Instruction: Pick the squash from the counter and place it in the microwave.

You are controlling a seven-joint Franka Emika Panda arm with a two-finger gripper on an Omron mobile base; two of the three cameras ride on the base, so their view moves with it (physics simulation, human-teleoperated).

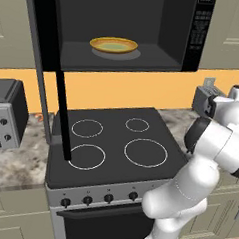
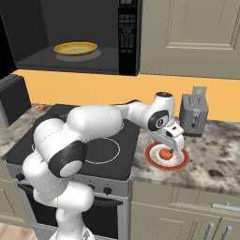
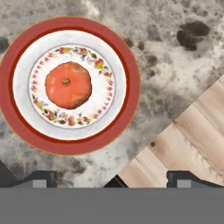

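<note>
The squash, a small orange-red lump, lies in the middle of a red-rimmed white plate on the stone-look counter. From the right base view the squash and plate sit on the counter just right of the stove. My gripper hangs close above them, open, holding nothing. In the hand view my gripper shows its tips wide apart, with the squash up and to the left of them. The microwave hangs above the stove with its cavity exposed.
A yellow dish lies inside the microwave, whose open door sticks out over the black stovetop. A grey toaster stands behind the plate. A silver-fronted box sits left of the stove. The counter edge and wooden floor lie near the plate.
</note>
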